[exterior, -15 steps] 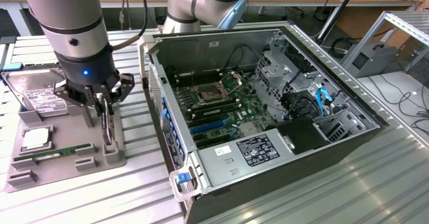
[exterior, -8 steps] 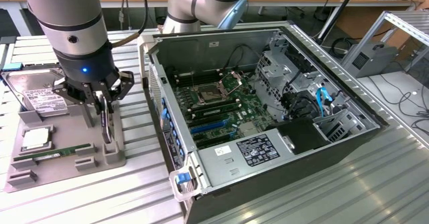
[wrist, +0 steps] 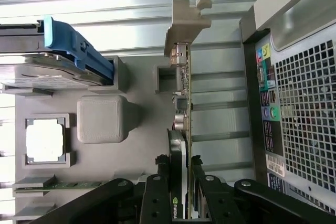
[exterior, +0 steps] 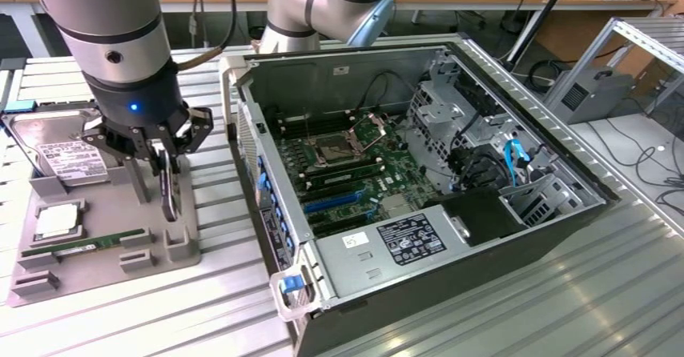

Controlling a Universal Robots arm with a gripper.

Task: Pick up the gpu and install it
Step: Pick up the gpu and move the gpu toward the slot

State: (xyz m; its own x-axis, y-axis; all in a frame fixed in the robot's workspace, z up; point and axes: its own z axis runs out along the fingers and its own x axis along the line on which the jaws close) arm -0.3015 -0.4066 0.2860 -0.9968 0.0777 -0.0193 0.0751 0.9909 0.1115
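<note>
Now end effector [exterior: 160, 162] clamps gpu [exterior: 169, 200]: thin dark card, silver bracket, edge-up.

**Little To Read Here**

A small green Nvidia eye sign [wrist: 175, 201] sits on the dark side of the gpu [wrist: 177, 156]. In the exterior view, a black label [exterior: 411, 239] lies at 5 o'clock inside the computer case [exterior: 353, 61], with a white sticker [exterior: 354, 242] at its 9 o'clock. The hard drive [exterior: 43, 129] wears a white label [exterior: 66, 163]. Their print is too small to read.
</note>
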